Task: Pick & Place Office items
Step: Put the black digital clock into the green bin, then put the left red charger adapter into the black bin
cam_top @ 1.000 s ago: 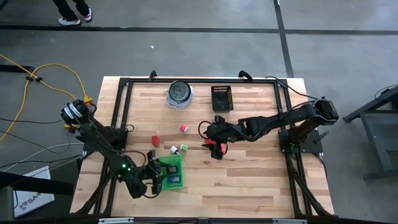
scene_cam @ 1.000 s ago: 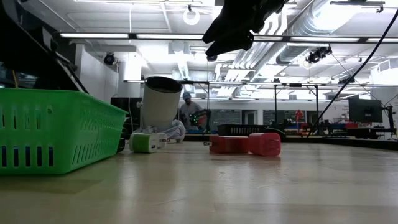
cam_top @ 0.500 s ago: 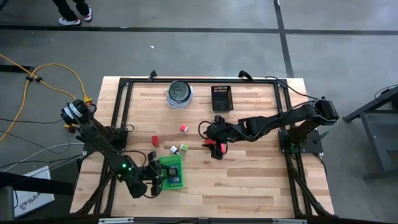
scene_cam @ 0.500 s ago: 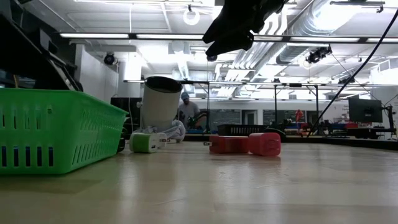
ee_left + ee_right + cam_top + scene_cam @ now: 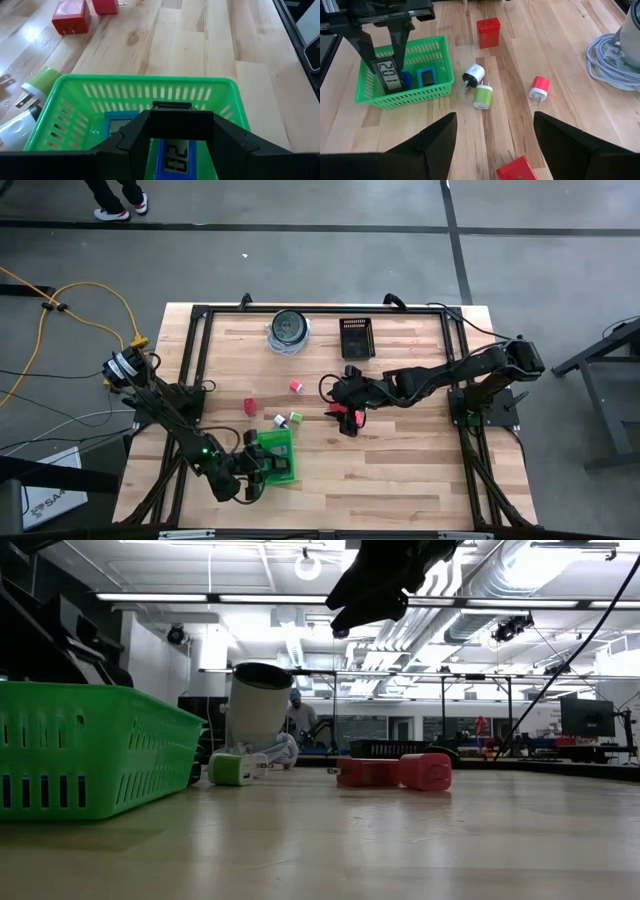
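Note:
My left gripper [image 5: 262, 467] hangs over the green basket [image 5: 283, 442], shut on a small black-framed digital display [image 5: 387, 75]. Two blue pieces [image 5: 426, 77] lie inside the basket. Loose on the table are a red block [image 5: 488, 26], a white plug [image 5: 474, 74], a green plug [image 5: 481, 97] and a pink plug [image 5: 539, 89]. My right gripper [image 5: 345, 416] is open and hovers above the table [image 5: 370, 590]. Another red block [image 5: 517, 170] lies just below it, untouched. My left gripper pinches the digital display between its two fingers [image 5: 401, 47], one on each side edge [image 5: 175, 155]. The fingers come from above, pointing down into the basket. The display stands nearly upright with its digits facing out, its lower end down inside the basket [image 5: 135, 87].
A round container with a coiled cable [image 5: 290, 328] and a black tray [image 5: 356, 337] stand near the table's far edge. Bare wood lies to the right and along the near edge. A person [image 5: 300, 720] shows in the room far behind.
My left gripper has moved a little toward the table's near edge. My right arm and the loose pieces have kept still.

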